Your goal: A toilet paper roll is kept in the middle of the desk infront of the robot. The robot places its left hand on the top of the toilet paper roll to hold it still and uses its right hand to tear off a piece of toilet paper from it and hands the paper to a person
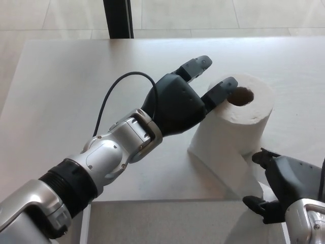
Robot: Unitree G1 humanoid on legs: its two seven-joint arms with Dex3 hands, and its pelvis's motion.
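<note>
Reaching in from 8 o'clock, the left arm crosses the pale desk point(61, 86) with a black cable point(114, 90) looping above its wrist. The left hand point(177, 104) sits at the roll's 9 o'clock side, fingers point(221, 87) spread and holding nothing; one fingertip touches the top rim of the toilet paper roll point(238, 119), another points past it toward 1 o'clock. The roll stands upright right of the desk's centre, core hole facing up. A loose sheet point(223, 162) trails down from it toward 6 o'clock, over the desk's front edge. At 5 o'clock, the right hand point(277, 188) shows its fingers apart, one on each side of the sheet's lower right edge; contact cannot be confirmed.
</note>
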